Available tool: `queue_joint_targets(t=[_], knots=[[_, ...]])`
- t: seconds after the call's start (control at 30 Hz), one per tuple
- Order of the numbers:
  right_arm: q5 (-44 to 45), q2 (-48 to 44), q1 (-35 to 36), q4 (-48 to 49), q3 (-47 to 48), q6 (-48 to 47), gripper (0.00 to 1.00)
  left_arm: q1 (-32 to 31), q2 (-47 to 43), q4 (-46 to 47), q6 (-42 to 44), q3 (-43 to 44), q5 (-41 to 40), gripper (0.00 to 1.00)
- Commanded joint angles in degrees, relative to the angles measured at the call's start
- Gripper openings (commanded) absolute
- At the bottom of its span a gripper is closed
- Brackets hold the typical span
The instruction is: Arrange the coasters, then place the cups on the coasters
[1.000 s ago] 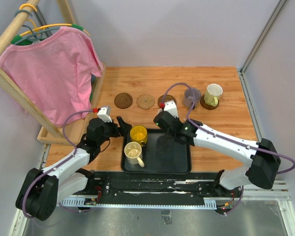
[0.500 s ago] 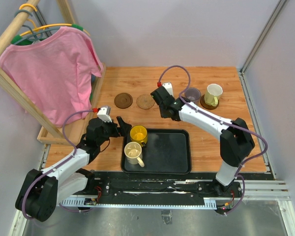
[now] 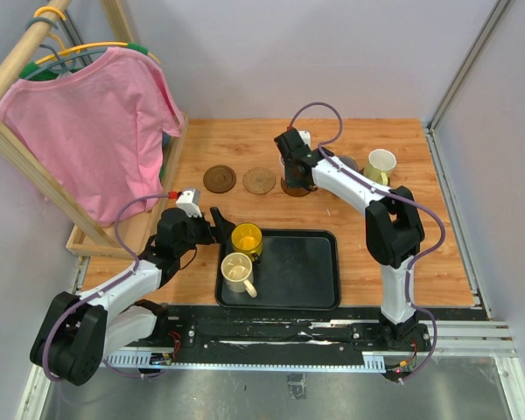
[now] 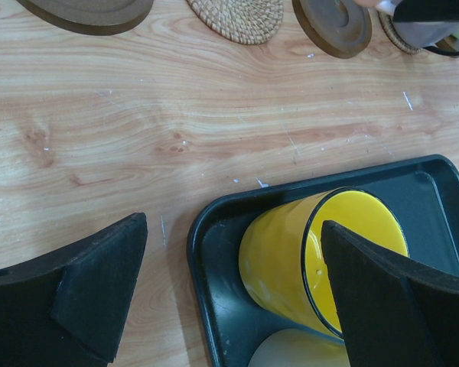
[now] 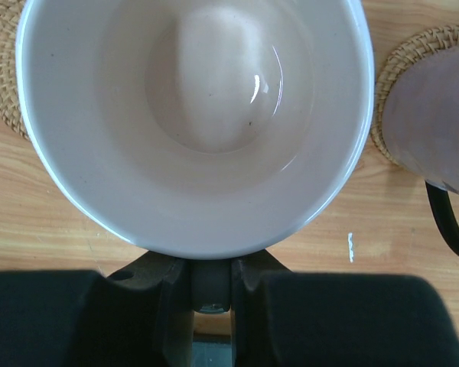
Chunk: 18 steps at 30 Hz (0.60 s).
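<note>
Right hand (image 5: 211,287), pinching the pink cup (image 5: 199,115) by the handle, just swung from the tray (image 3: 306,262) to the dark coaster (image 4: 333,23) below it, so cup three's nearly placed.

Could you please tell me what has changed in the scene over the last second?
The right gripper, shut on the pink cup, swung from above the tray toward the far side of the table and now holds the cup over the dark middle coaster. Nothing was let go. The left gripper stayed open beside the yellow cup, and the cream cup did not move.
</note>
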Motion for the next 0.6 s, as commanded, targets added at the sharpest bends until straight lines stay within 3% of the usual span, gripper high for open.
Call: queue_joint_targets(t=[0.0,0.57], knots=[[0.8,1.5,-1.6,0.0,3.5,0.6,0.01,-0.6,0.8,0.4,1.3,2.1,0.9,1.00],[-0.3,4.3,-3.2,-0.2,3.0,1.3,0.01,-0.6,1.5,0.5,1.5,2.0,0.5,1.00]])
